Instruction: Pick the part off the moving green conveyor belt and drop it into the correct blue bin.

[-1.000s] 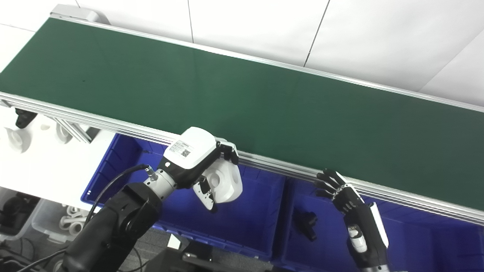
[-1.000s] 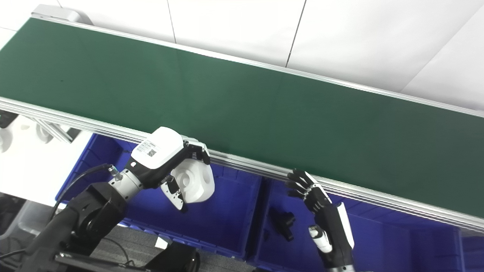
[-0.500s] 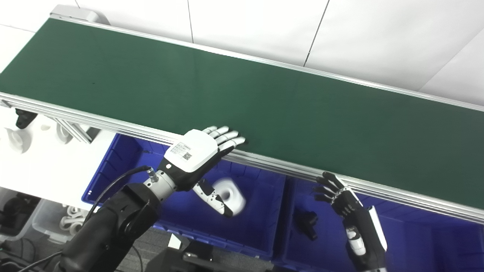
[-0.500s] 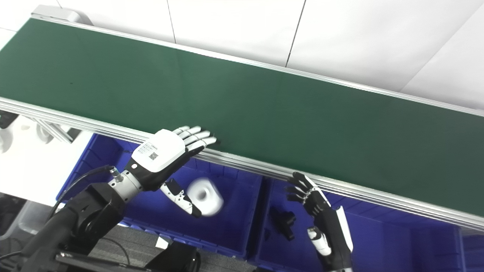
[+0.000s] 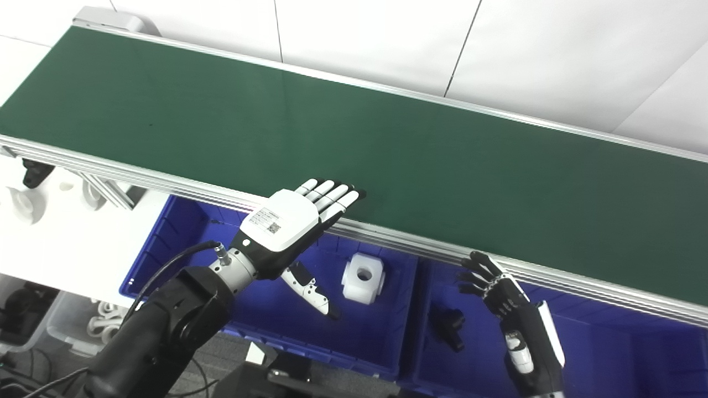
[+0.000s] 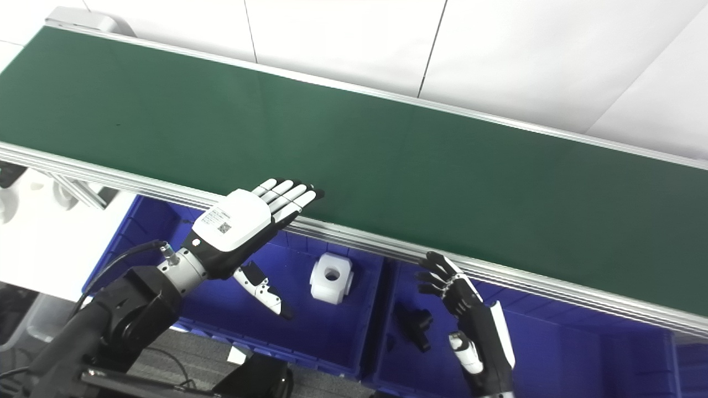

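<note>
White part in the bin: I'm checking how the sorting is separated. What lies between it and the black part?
The shared blue bin walls stand between the white part and the black part, clearest in the right eye view.

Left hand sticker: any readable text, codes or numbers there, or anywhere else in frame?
No legible text in either view.
Left hand: a white sticker on its back carries a QR code and a line of print, too small to read.
Conveyor belt, blue bin, white part: no markings visible.
</note>
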You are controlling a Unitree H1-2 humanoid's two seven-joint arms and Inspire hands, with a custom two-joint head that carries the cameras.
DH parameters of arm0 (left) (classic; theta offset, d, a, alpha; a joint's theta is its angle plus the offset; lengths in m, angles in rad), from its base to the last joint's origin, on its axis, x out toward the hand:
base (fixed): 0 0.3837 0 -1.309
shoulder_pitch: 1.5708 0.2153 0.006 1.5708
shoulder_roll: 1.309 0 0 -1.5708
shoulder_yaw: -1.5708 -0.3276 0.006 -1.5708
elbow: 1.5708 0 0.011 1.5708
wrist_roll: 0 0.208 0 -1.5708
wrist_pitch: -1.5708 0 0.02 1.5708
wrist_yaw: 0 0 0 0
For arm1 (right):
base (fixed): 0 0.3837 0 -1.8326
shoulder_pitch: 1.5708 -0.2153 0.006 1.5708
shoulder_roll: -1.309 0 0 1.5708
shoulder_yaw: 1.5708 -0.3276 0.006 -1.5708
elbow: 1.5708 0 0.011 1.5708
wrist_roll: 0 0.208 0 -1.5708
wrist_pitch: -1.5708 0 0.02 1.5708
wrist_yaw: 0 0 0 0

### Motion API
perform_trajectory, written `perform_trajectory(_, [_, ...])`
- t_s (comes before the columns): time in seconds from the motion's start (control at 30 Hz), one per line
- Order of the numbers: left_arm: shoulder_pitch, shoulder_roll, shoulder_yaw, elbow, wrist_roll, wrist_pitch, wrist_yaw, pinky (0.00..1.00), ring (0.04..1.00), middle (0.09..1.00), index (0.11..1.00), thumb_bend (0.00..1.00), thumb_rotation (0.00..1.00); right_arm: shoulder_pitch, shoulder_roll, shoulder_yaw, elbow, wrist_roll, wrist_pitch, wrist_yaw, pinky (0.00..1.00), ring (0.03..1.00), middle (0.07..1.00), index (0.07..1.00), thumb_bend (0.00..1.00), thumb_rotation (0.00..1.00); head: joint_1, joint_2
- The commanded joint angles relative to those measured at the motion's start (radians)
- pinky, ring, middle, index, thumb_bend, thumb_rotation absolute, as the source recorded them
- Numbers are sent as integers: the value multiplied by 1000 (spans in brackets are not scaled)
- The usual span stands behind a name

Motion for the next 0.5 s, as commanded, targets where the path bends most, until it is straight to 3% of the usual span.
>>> perform_trajectory(0.0, [8,-46,2,-5,-187,-46,46,1000,1000,1000,998,993,714,1,8,7,-45,-1,-17,-16,717,783,824,849,906,895,-31,-3])
perform_trajectory(0.1, [14,-114,-17,21,-438,-48,20,997,1000,993,969,927,667,1,20,14,-47,-14,-11,-23,724,794,831,852,912,893,-100,-6])
perform_trajectory(0.27, [5,-192,-67,77,-709,-10,-61,945,999,993,960,846,665,-4,54,30,-30,-49,-18,-47,728,801,839,855,902,883,-186,-20])
perform_trajectory(0.47, [-30,-200,-65,207,-859,-48,-114,978,1000,992,969,873,722,-5,105,49,12,-102,-48,-101,732,809,851,863,873,880,-304,-60])
